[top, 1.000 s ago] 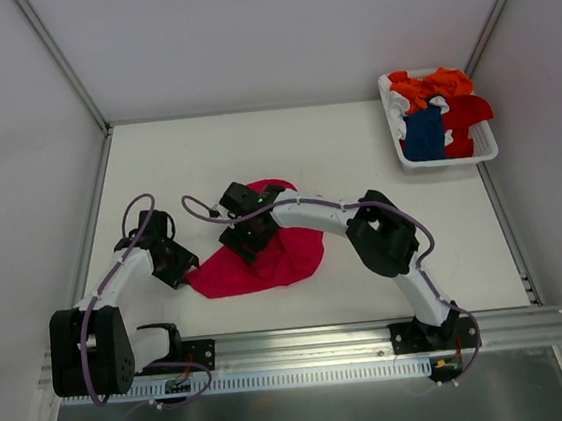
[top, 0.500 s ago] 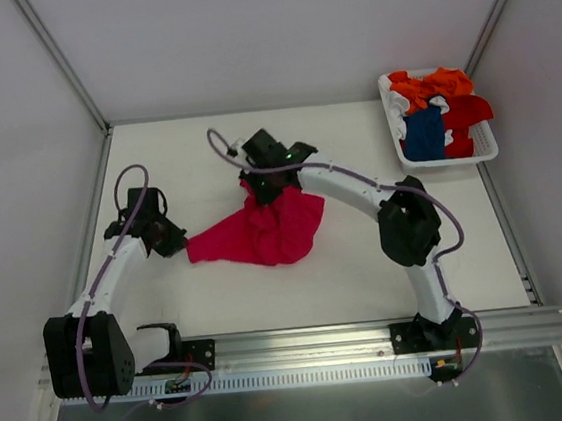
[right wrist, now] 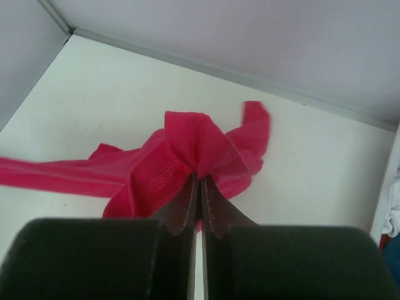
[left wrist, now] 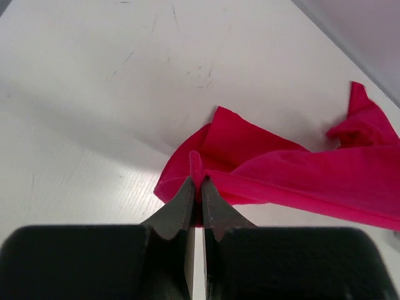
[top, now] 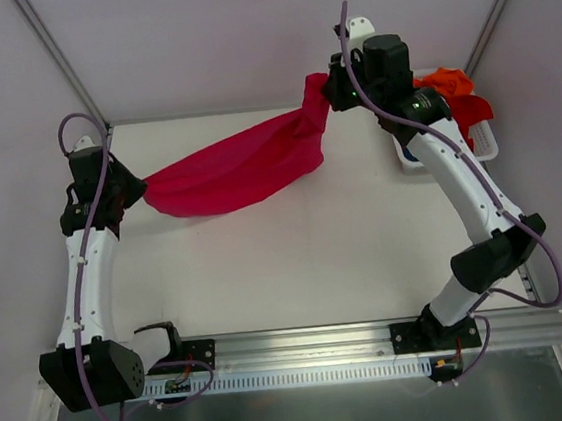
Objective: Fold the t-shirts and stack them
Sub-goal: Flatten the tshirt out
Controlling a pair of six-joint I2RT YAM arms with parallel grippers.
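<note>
Finds the crimson-pink t-shirt drawn out into a long band over the bench, to the left of the white basket, and gripped at both ends. Records the left end effector at the end farthest from the basket, fingers pressed together on a thin fold of the cloth; confirms this in the left wrist view, with the fingertips pinching a pink ridge and the rest of the garment trailing off toward the basket side. Records the right end effector at the end nearest the basket, just left of it and high above the bench, likewise clamped on a bunched edge; confirms in the right wrist view a stitched hem gathered at the closed fingertips. Notes the band sagging and widening at its middle, higher toward the basket end. Cannot tell whether the lowest part touches the bench. Notes an orange t-shirt and a red t-shirt heaped in the basket, well apart from the held garment and partly hidden behind the right arm.
</note>
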